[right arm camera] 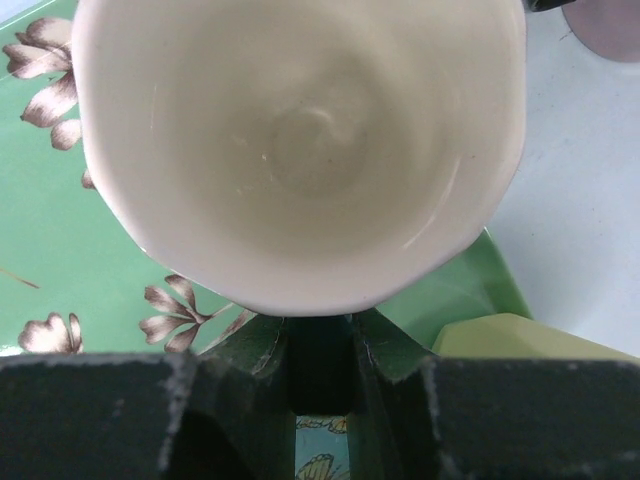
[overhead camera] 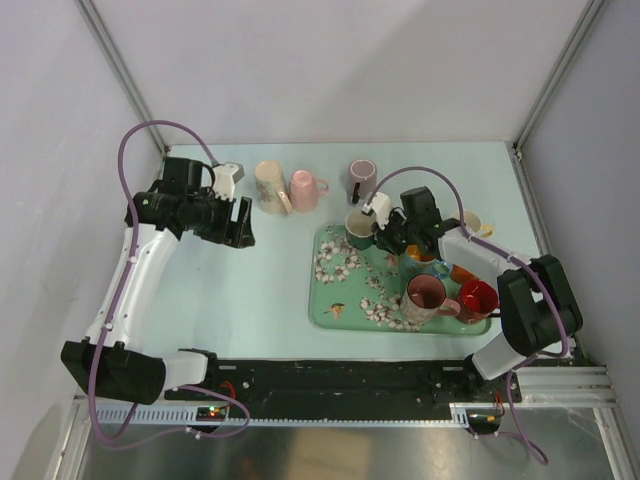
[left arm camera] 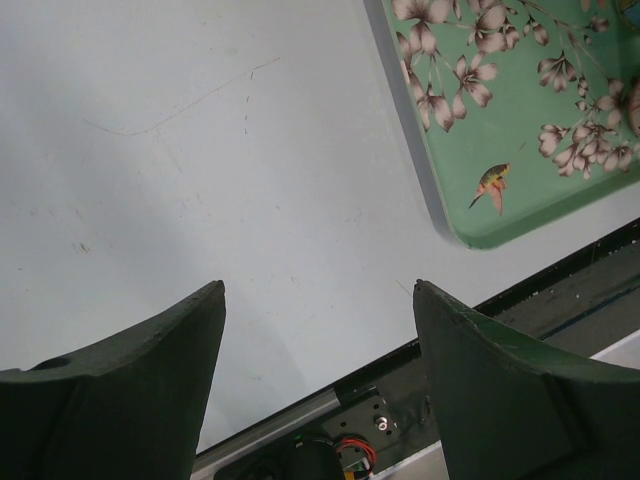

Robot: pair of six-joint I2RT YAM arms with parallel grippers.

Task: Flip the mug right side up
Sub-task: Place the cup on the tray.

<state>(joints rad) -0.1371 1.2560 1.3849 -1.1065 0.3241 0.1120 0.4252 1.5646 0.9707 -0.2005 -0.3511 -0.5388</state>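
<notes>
The mug (overhead camera: 360,228) is dark green outside and cream inside, at the far left corner of the green floral tray (overhead camera: 345,300). Its mouth points upward in the top view. My right gripper (overhead camera: 386,234) is shut on its dark handle. In the right wrist view the cream inside of the mug (right arm camera: 300,140) fills the frame, and the right gripper (right arm camera: 320,328) clamps the handle just below the rim. My left gripper (overhead camera: 240,226) hovers over bare table to the left of the tray, open and holding nothing. The left wrist view shows the left gripper (left arm camera: 320,290) with its jaws wide apart.
On the tray (right arm camera: 60,260) stand a floral mug (overhead camera: 428,295), a red mug (overhead camera: 478,298) and an orange and blue one (overhead camera: 432,260). A cream mug (overhead camera: 270,185), pink mug (overhead camera: 305,190), purple mug (overhead camera: 362,178) and yellow mug (overhead camera: 476,222) stand on the table.
</notes>
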